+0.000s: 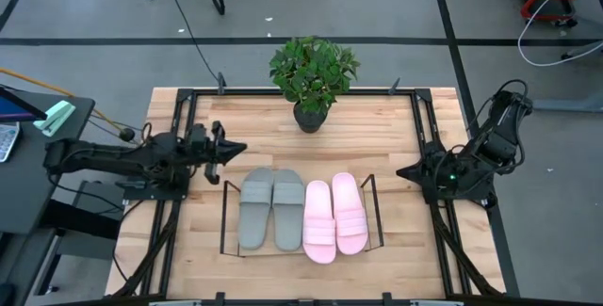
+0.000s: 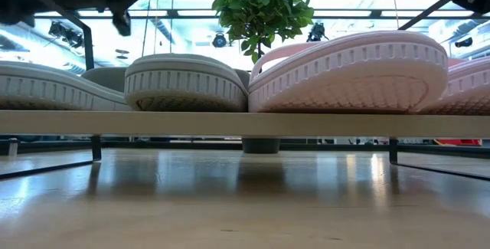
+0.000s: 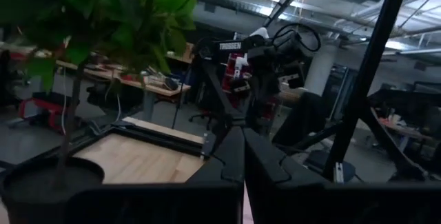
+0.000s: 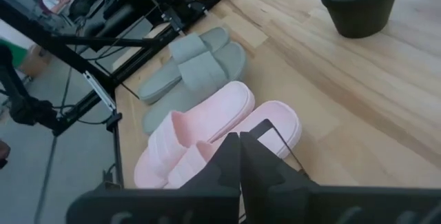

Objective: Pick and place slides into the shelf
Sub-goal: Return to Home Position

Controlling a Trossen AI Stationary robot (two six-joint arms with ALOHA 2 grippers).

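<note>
Slides (image 1: pixel 287 210) lie four abreast on the shelf (image 1: pixel 223 219). Just off its left rear corner the left gripper (image 1: pixel 236 148) hovers, fingers pressed together, empty. Next come the grey pair (image 1: pixel 256 210) and the pink pair (image 1: pixel 320 221) (potted plant (image 1: pixel 313 72) behind). At the table's right edge, the right gripper (image 1: pixel 403 169) is likewise closed and empty.

White "TROSSEN" lettering stands on the dark metal right arm (image 3: pixel 234 62), at three o'clock of the light wooden table (image 1: pixel 377 122).
</note>
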